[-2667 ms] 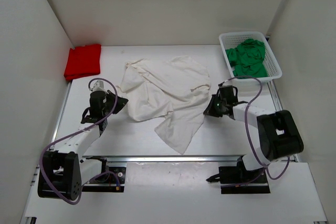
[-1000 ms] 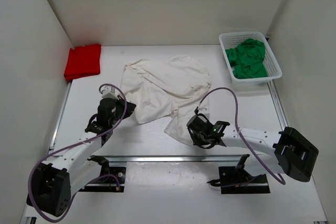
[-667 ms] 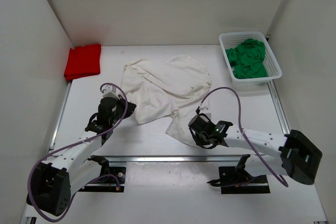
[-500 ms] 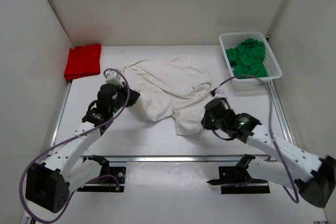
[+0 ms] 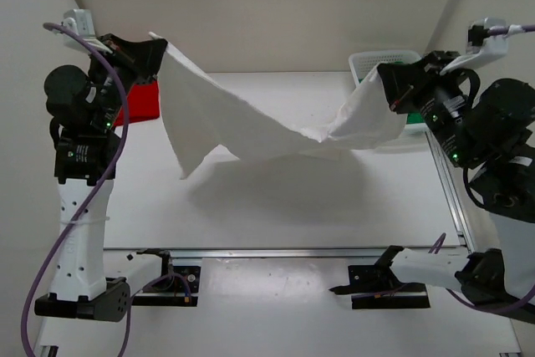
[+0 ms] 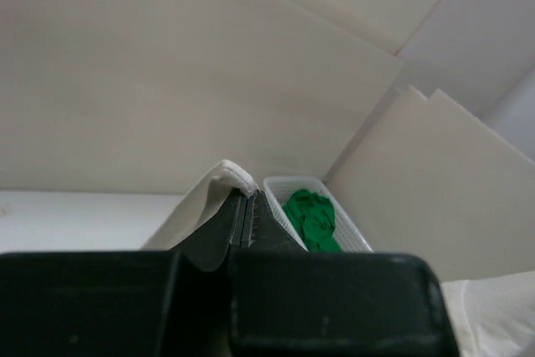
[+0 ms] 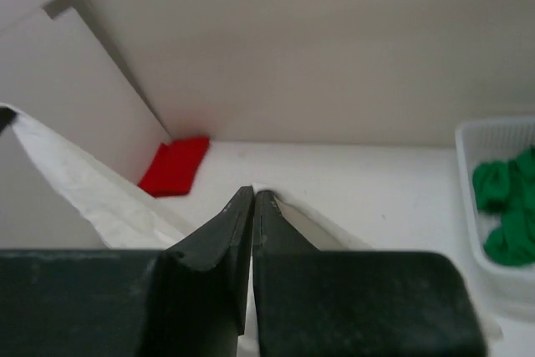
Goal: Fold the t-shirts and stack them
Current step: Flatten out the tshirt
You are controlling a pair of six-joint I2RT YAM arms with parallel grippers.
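The white t-shirt [image 5: 251, 127] hangs stretched in the air between both grippers, sagging in the middle above the table. My left gripper [image 5: 159, 46] is raised high at the left and shut on one edge of it [image 6: 226, 175]. My right gripper [image 5: 383, 81] is raised at the right and shut on the other edge [image 7: 334, 232]. The red t-shirt [image 5: 140, 102] lies folded at the back left, partly hidden by the left arm, and shows in the right wrist view [image 7: 174, 166]. The green t-shirt [image 6: 311, 216] lies bunched in the basket.
A white mesh basket [image 5: 376, 59] stands at the back right, mostly hidden behind the right gripper and the cloth; it shows in the left wrist view [image 6: 334, 206]. White walls enclose the table on three sides. A metal rail [image 5: 276, 251] runs along the near edge.
Both arms have gripped the white t-shirt and swung up and apart, lifting it off the table until it hangs spread between them.
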